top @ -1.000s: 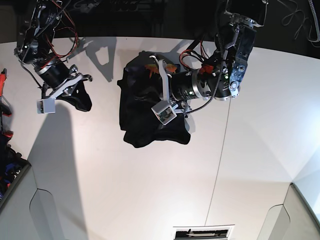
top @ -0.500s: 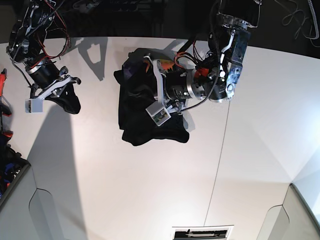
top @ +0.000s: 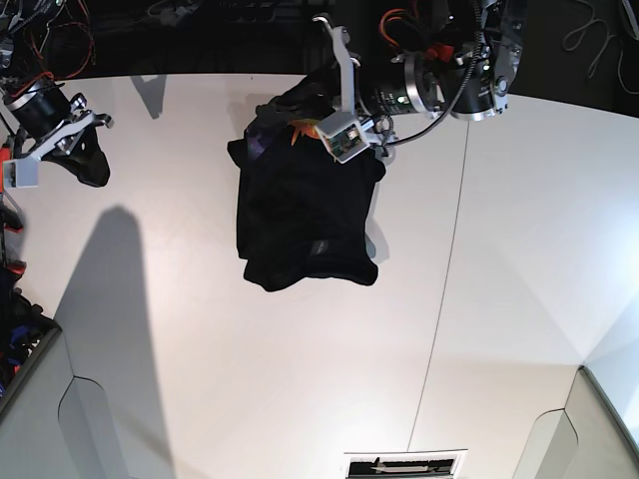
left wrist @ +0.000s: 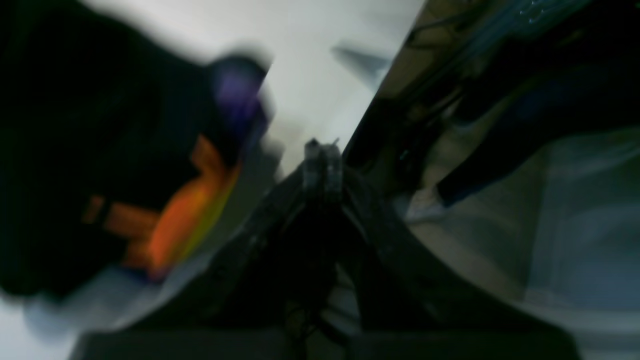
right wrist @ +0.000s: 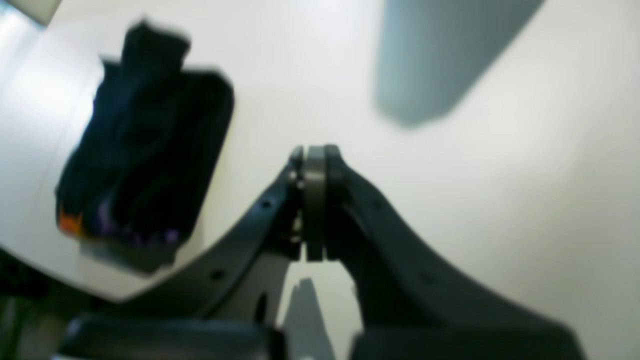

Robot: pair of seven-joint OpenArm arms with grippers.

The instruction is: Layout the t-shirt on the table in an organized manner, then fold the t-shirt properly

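The black t-shirt (top: 305, 215) lies folded into a rough rectangle on the white table (top: 200, 349), its orange print (top: 305, 128) at the far end. In the left wrist view my left gripper (left wrist: 322, 165) is shut and empty. It hangs over the table's back edge, with the t-shirt (left wrist: 100, 150) and its orange patch (left wrist: 185, 220) off to its left. My right gripper (right wrist: 315, 167) is also shut and empty over bare table, well apart from the t-shirt (right wrist: 145, 150). In the base view the right gripper (top: 88, 165) hangs at the far left.
Grey angled panels sit at the front corners (top: 40, 409) (top: 599, 419). A thin dark seam (top: 439, 299) runs across the table right of the shirt. Red-handled tools (top: 8, 160) lie at the left edge, and a labelled slot (top: 404, 464) sits at the front.
My left arm has lifted off the shirt and swung toward the back edge. The right arm has drawn away to the far left. The shirt has stayed folded in place.
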